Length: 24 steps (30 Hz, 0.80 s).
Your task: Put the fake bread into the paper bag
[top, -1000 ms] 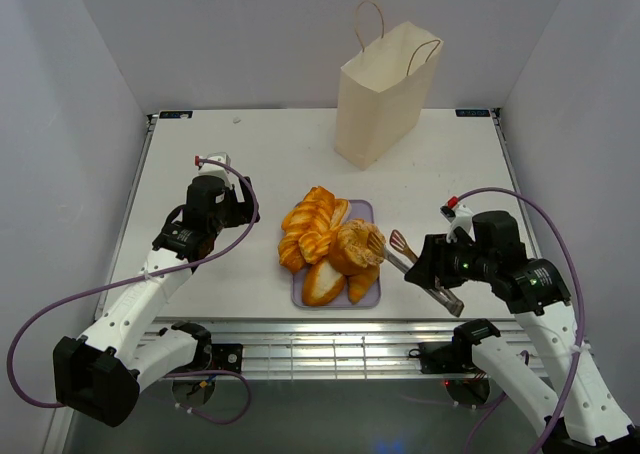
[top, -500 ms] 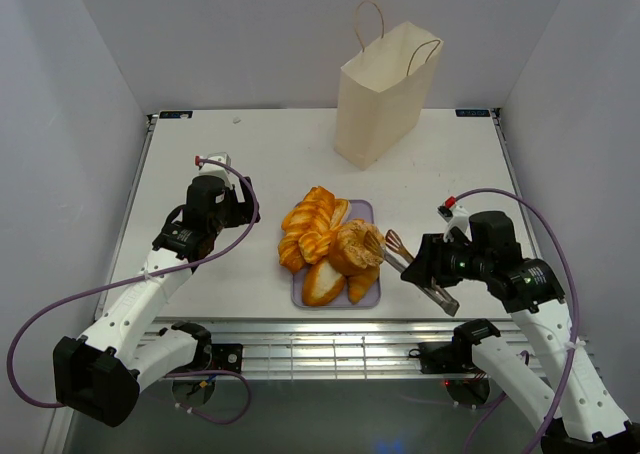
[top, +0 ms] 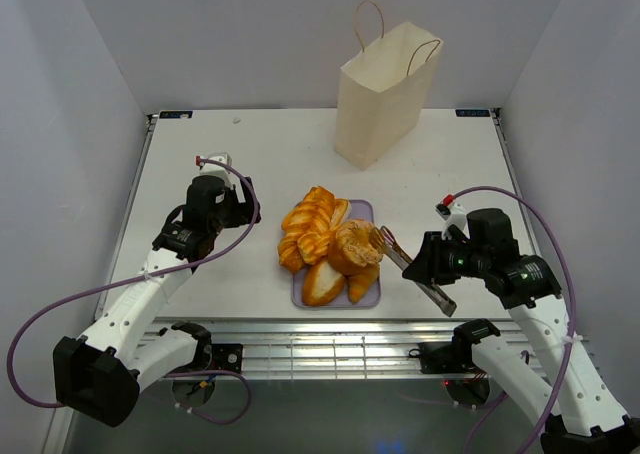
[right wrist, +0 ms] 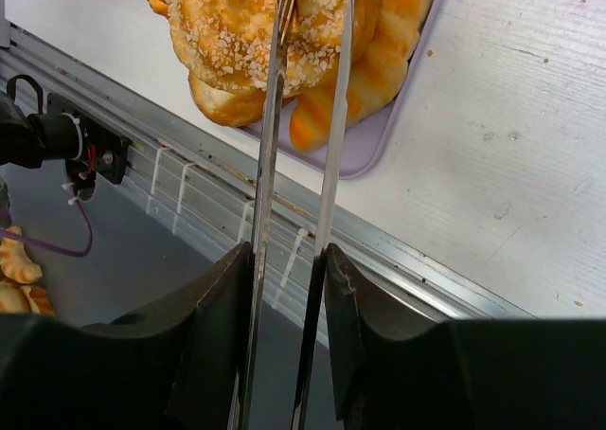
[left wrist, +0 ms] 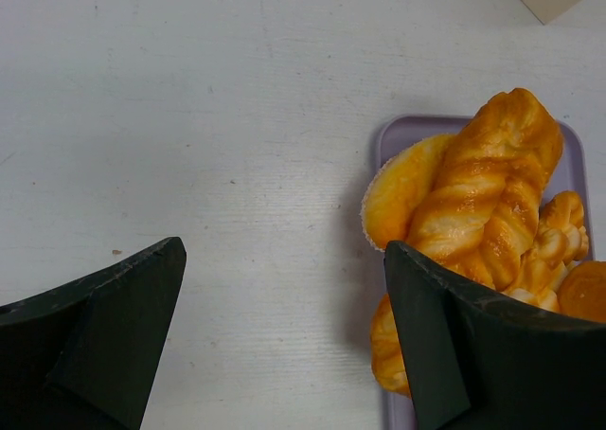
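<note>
Golden bread beyond right pincer (tongs)

The left arm and right arm have white shell links with black joint housings and black wrists. A thin purple cable loops off each, ending in a red-tipped plug. The fingers are matt black wedges.

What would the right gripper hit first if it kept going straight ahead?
Probably the seeded bun: the right gripper holds tongs pointing at it, their tips over it, though whether they touch is unclear.
</note>
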Available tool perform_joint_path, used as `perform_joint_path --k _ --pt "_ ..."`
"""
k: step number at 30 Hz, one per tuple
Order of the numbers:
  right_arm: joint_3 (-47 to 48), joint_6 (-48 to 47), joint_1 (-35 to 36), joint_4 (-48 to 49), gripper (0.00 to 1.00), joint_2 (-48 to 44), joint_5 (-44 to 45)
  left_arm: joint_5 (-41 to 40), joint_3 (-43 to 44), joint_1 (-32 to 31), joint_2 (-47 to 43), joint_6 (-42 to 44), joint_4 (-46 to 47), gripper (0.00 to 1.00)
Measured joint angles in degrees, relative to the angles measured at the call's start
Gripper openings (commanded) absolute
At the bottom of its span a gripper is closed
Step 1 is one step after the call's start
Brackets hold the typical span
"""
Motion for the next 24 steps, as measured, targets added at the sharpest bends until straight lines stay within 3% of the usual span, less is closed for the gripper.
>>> perform_joint_path --k 24 --pt "12.5 -1.7 0.0 -0.2 0.31 7.3 1.6 0.1 0.0 0.0 0.0 0.0 0.0 0.96"
